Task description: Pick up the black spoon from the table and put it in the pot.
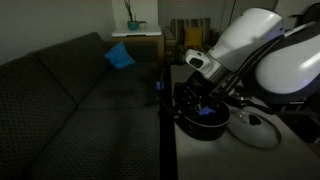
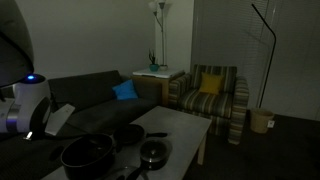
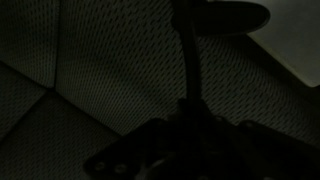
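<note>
Over the table (image 1: 200,158) edge nearest the sofa (image 1: 70,95), the gripper (image 1: 192,97) hangs just above the pot (image 1: 206,124) in an exterior view. Wrist view is very dim: the spoon (image 3: 190,62) runs straight out from the gripper's dark mass, handle seated between the fingers, rounded bowl at the far end, sofa fabric behind it. Jaws look clamped on the handle, though the light is too poor to show contact clearly. Spoon is held in the air, off the table, not in the pot. Glass lid (image 1: 256,130) lies flat just right of the pot. Pan (image 2: 128,135) sits right of the pot and farther off in an exterior view. Blue pillow (image 1: 120,57) is on the sofa, by the side table.
</note>
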You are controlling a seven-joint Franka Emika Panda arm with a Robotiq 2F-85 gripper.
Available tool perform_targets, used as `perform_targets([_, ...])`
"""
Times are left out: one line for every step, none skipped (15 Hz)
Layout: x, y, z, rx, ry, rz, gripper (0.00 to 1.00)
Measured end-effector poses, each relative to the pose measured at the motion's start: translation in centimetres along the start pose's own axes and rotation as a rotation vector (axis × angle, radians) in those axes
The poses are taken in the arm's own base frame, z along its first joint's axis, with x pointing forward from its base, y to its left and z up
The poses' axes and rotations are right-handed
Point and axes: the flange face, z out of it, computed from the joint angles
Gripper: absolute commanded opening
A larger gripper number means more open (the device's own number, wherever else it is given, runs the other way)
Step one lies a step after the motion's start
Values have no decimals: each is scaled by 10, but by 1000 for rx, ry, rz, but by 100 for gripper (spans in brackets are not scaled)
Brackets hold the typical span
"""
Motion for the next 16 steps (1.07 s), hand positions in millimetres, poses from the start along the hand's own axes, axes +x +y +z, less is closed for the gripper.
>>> perform_targets([1,2,3,6,34,-7,3])
perform_targets([-1,5,7,16,69,-10,3])
perform_targets([-5,4,9,18,104,8,3])
perform_targets([-10,3,10,24,128,22,3])
perform_targets([-15,3,11,29,145,37,3])
perform_targets([-19,4,11,38,157,52,3])
perform_targets([-25,6,11,44,160,67,3])
perform_targets([-31,9,11,48,159,84,3])
perform_targets([-37,10,12,54,154,101,3])
perform_targets([-45,12,13,59,143,119,3])
perform_targets([-52,12,16,64,127,136,3])
perform_targets([-59,12,20,73,108,149,3])
perform_targets([-66,10,25,85,87,162,3])
perform_targets([-72,9,29,99,69,174,3])
perform_targets([-76,7,33,108,56,191,7])
perform_targets([-79,9,34,108,47,209,36])
